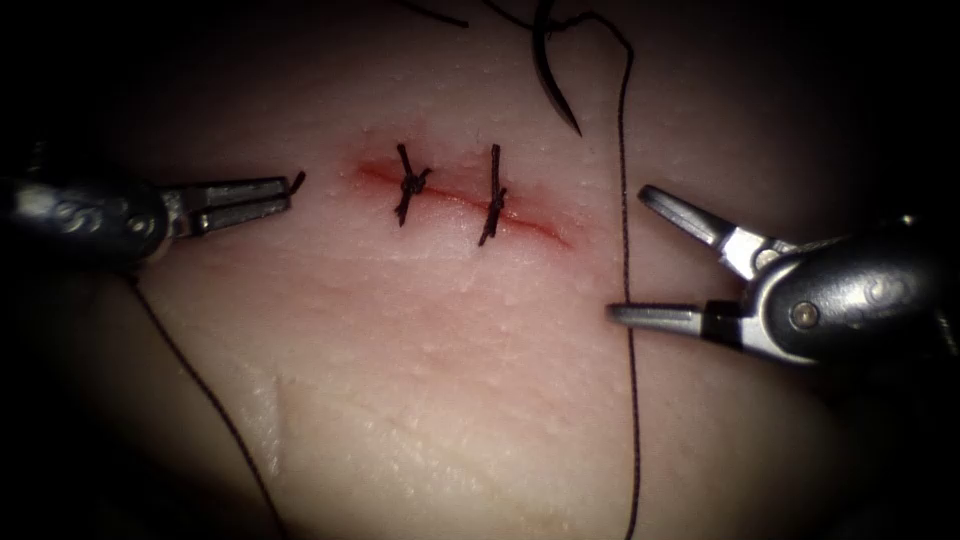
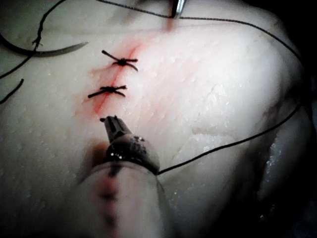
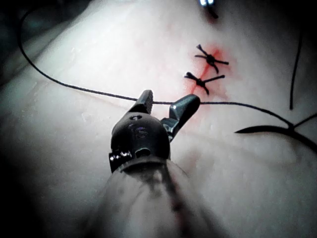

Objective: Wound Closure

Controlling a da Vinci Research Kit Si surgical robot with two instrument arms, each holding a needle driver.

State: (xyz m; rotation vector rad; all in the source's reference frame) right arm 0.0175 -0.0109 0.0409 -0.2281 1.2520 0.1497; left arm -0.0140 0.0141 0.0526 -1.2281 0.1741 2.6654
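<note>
I am working over the tissue (image 1: 430,400), where the cut (image 1: 455,200) runs from about ten o'clock toward four o'clock near the centre of the endoscope view, tinged with red fluid (image 1: 380,172). Two tied stitches (image 1: 411,184) cross it, one toward its left end and one (image 1: 494,197) toward its right end, each with short dark tails standing off the knot. My left tool (image 1: 293,192) comes in from nine o'clock, just left of the cut; its fingers (image 1: 240,190) are pressed together and pinch a short end of thread (image 1: 298,181) at their tips. My right tool (image 1: 625,255) enters from three o'clock, right of the cut, with its fingers (image 1: 680,212) spread wide and nothing between them. The needle (image 1: 550,70) lies free on the tissue at about twelve o'clock, above and to the right of the cut, its point aimed down toward the wound, not in the tissue and held by neither tool. From the needle the long thread (image 1: 626,240) loops over and drops straight toward six o'clock, crossing the gap between my open right fingers without being gripped. Another run of thread (image 1: 200,380) trails from under my left tool toward six o'clock.
</note>
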